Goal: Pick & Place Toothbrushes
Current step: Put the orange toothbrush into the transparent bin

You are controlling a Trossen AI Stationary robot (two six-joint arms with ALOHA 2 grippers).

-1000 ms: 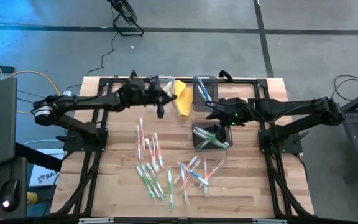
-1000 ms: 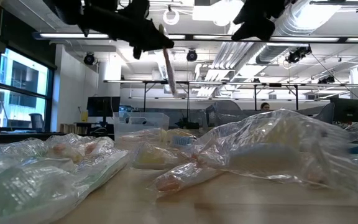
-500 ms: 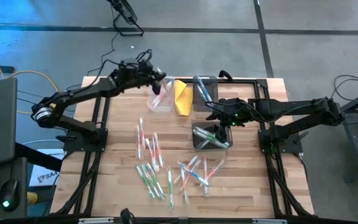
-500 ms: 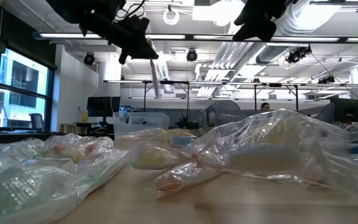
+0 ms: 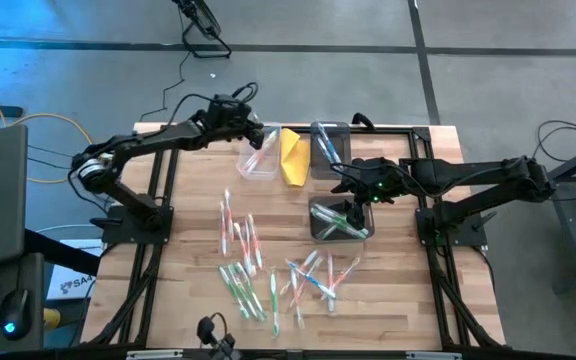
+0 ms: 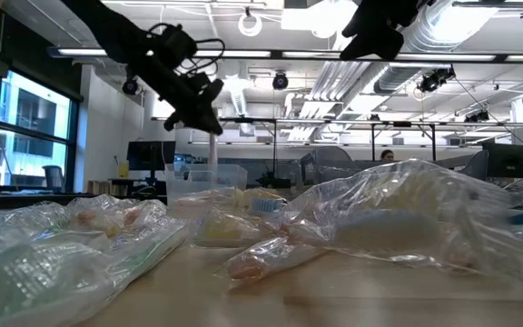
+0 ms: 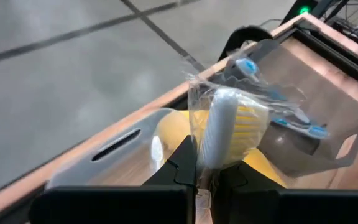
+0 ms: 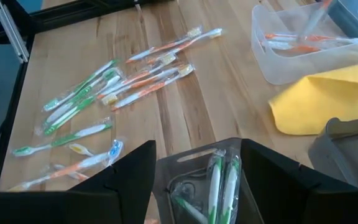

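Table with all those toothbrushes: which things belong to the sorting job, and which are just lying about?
Part of the job:
- loose toothbrushes
- clear bin
- dark bins
- left gripper, shut on a wrapped toothbrush
- right gripper, open above a bin

Just lying about:
- yellow cloth
- floor cables

Counter (image 5: pixel 388 290): pale wood planks, matt, visible grain. Frame rails (image 5: pixel 423 270): black metal, matt. Clear rectangular bin (image 8: pixel 291 59): smooth translucent plastic. Slim white-handled toothbrushes (image 8: pixel 148 78): in glossy crinkled clear wrap. Yellow folded sheet (image 8: pixel 316 102): matt, cloth-like.
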